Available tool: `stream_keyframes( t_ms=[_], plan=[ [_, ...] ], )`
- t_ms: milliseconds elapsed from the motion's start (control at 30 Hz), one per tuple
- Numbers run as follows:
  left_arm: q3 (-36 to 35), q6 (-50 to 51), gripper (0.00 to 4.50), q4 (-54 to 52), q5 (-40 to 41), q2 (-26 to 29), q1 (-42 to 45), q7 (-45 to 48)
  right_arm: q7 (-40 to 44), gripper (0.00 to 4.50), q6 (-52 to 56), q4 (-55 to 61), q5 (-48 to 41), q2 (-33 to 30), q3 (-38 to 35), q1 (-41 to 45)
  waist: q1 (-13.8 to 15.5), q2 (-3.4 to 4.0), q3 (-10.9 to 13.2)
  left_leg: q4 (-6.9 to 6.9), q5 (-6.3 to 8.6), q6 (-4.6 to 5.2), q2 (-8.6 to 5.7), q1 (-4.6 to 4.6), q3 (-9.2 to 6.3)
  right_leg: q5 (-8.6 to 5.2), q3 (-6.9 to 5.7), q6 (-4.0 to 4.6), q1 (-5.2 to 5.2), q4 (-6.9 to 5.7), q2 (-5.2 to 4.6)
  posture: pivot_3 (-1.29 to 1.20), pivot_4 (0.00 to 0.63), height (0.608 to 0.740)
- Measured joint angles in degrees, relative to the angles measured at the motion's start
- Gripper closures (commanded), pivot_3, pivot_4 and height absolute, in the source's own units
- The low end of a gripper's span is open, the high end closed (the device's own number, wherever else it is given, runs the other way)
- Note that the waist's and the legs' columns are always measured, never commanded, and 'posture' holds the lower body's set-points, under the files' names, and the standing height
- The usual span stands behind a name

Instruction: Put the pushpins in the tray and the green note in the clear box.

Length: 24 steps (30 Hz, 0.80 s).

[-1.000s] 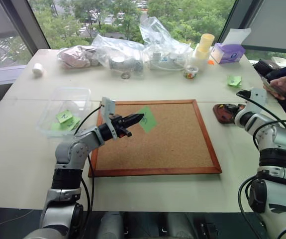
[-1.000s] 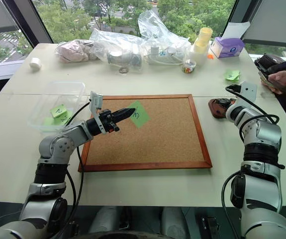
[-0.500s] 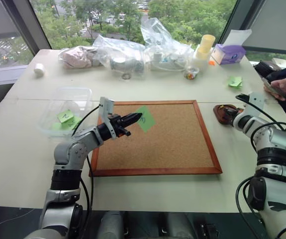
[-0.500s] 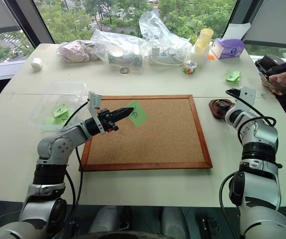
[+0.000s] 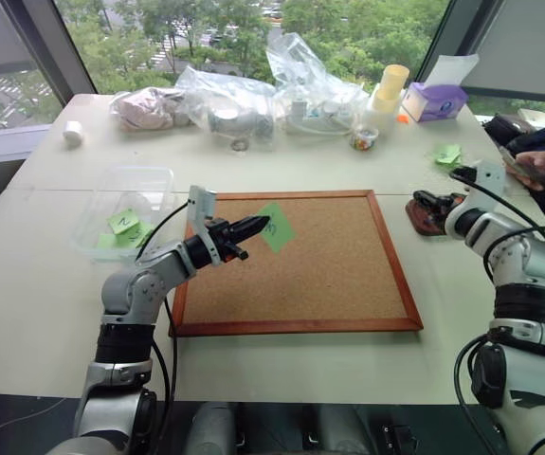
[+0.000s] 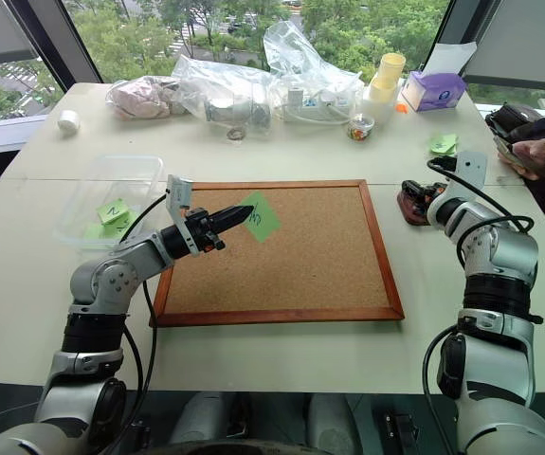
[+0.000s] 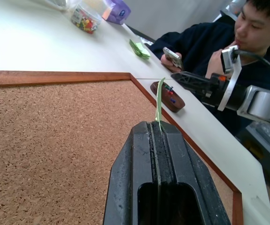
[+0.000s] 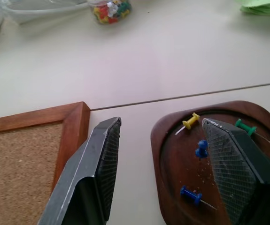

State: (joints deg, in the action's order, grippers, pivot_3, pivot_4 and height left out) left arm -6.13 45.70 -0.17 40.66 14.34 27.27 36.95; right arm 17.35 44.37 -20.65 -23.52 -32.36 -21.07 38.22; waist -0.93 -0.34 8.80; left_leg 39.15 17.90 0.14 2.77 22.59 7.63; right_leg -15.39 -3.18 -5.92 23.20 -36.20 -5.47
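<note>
**Pins in the dish, note pinched but not yet boxed**

The large wood-framed cork board (image 5: 296, 261) lies on the pale desk (image 5: 54, 313) under my left tool (image 5: 253, 227) and looks bare, so I judge the unpinning done. To that tool's left, well apart, sits the transparent rounded plastic box (image 5: 125, 210); it already holds a couple of light-green sticky notes (image 5: 123, 224).

My left tool is pressed tight on the edge of the small light-green scribbled note (image 5: 277, 226), which juts out past its tip above the board. Carrying it over to the box and letting go is what is left.

My right tool (image 8: 160, 140) stands wide apart and empty, just above the dark reddish-brown oval wooden dish (image 8: 172, 164). In the dish, beneath and between its fingers, lie the coloured pushpins (image 8: 200, 149): yellow, green and two blue. That half appears finished.
</note>
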Motion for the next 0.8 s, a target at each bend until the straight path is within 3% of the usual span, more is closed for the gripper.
stream_keyframes(
  t_ms=[133,367,633,800],
  plan=[
    [0.2,0.0,4.5,-1.0,-0.2,0.6,-0.1,-0.2,4.1,1.7,7.0,11.7,-4.8,-0.8,1.2,-1.2,0.1,0.04,0.0,-0.02,0.0,0.0,0.02,0.05,-0.06,0.0,0.01,0.0,0.06,0.0,0.0,0.0,0.15,0.74],
    [-2.3,-0.8,4.5,-9.7,-0.6,2.0,3.1,-6.4,22.4,1.7,9.9,36.3,-13.2,-5.7,14.5,-7.9,0.4,-0.01,0.1,0.0,0.01,0.02,0.02,0.1,-0.21,0.0,-0.01,0.0,0.03,0.05,0.02,0.0,0.15,0.74],
    [-9.2,-4.7,4.5,-10.6,-9.0,6.5,5.5,-21.6,29.1,1.7,7.7,39.6,-13.7,-6.8,20.2,-9.4,0.2,-0.13,0.1,0.0,0.02,0.04,0.02,0.09,-0.2,0.0,-0.01,0.01,0.07,0.02,0.02,0.0,0.15,0.74],
    [-14.5,-4.7,4.5,-10.3,-12.6,13.9,0.9,-25.1,29.7,1.7,6.5,39.4,-13.0,-6.6,22.1,-8.1,0.0,-0.16,0.2,-0.02,0.03,0.05,0.05,0.12,-0.15,0.0,-0.01,0.01,0.15,0.02,-0.01,0.0,0.15,0.74]
  ],
)
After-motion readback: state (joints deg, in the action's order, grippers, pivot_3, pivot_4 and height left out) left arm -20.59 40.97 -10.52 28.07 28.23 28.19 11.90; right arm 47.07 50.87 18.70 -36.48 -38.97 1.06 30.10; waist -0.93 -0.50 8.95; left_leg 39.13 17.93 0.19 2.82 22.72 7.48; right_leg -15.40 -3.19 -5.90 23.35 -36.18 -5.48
